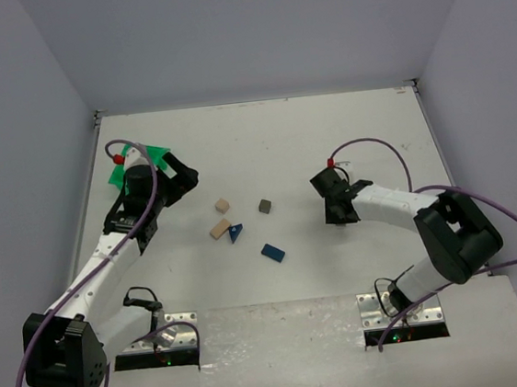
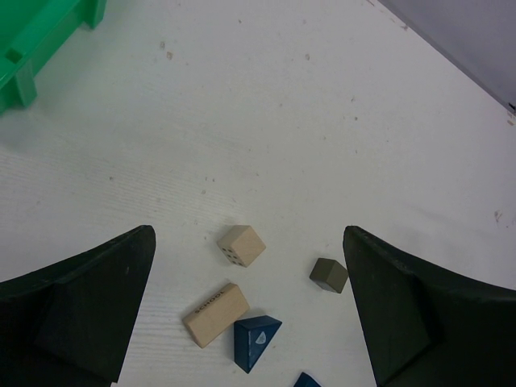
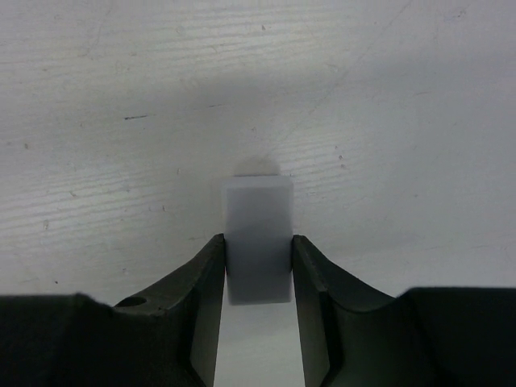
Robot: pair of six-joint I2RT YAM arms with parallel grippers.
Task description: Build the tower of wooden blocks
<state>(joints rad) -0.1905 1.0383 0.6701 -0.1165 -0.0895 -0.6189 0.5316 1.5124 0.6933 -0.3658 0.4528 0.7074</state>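
- Nearest, at the bottom of the overhead view, the left arm (image 1: 91,276) and the right arm (image 1: 453,238) are bolted to metal plates (image 1: 391,313) at the near edge of a white table (image 1: 326,131).
- The closest loose piece of the wood block tower set is a flat blue block (image 1: 273,253). It lies alone on the table between the two arms.
- A little farther back, a blue wedge (image 2: 256,341) lies just beside one end of a long tan block (image 2: 215,314) with printed lettering on top. Whether the two touch is unclear.
- Beyond them sits a tan cube (image 2: 241,245) with small dots on one face. A dark grey cube (image 2: 329,274) stands apart to its right.
- About level with these, well off to the right, the right gripper (image 1: 338,213) points down at the table. Its two fingers (image 3: 201,298) press against opposite sides of a pale grey block (image 3: 258,242), gripping it upright. Whether the block's foot rests on the table cannot be told.
- Farther back on the left, the left gripper (image 1: 181,176) hangs above the table with its jaws spread wide and empty, facing the loose blocks.
- Farthest, behind that gripper near the far left corner, sits a green bin (image 2: 40,40).
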